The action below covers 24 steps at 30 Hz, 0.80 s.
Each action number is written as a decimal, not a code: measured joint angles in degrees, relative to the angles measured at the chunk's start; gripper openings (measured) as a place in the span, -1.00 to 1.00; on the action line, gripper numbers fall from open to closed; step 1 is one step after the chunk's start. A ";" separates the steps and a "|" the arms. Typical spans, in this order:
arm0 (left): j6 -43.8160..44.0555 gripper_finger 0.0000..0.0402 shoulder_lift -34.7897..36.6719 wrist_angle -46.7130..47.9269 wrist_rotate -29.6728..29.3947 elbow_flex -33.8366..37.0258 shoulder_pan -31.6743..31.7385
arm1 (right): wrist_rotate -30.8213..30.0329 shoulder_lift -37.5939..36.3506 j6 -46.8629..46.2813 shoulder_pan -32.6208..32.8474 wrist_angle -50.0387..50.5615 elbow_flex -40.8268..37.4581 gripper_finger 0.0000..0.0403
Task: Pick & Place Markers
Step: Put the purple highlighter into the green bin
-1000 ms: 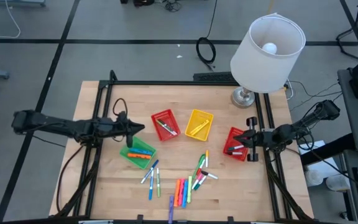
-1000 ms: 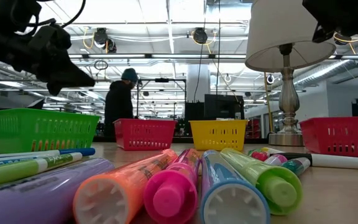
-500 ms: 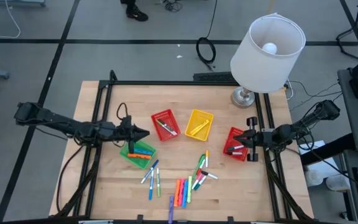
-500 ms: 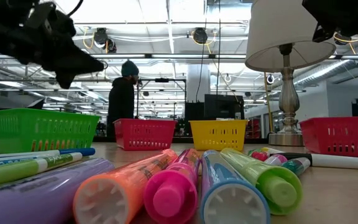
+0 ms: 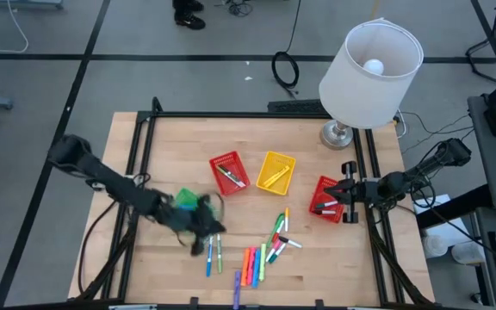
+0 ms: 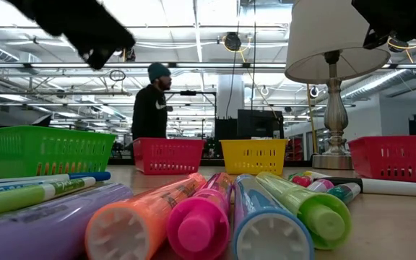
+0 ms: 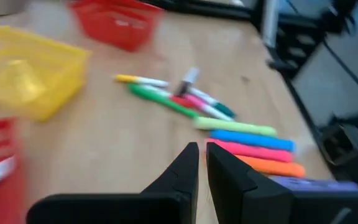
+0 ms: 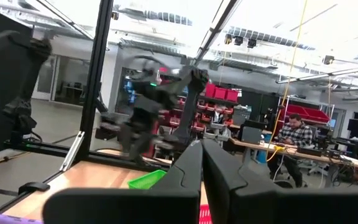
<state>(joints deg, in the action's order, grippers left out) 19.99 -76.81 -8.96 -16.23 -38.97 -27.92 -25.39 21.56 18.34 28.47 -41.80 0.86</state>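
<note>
The markers lie loose toward six o'clock on the table, light, stiff and likely to roll; pinch one mid-barrel. The left gripper hovers near them, fingers nearly together, empty. The right gripper waits shut at three o'clock

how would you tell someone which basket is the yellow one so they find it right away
Start at the big white lamp at the table's far right corner. Just inward and nearer from its base, three mesh baskets run in a line; the yellow basket is the middle one, with a red basket and another red basket on either side. It is the only yellow one.
</note>
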 joint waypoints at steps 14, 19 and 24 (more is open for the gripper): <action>-10.11 -0.83 -36.63 45.27 7.58 -52.93 -7.51 | 0.21 0.00 -5.10 0.02 -4.47 -0.02 -1.00; -21.91 -0.83 -42.07 54.21 6.19 -65.04 -10.18 | 3.07 0.09 -7.80 0.04 -1.74 -0.02 -1.00; -25.22 -0.83 -43.03 55.70 2.51 -68.40 -10.58 | 4.64 0.26 -8.50 0.04 -1.71 -0.02 -1.00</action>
<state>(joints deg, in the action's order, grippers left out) -5.23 -119.84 46.74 -13.73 -107.37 -38.50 -20.74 21.82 9.85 28.51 -43.51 0.84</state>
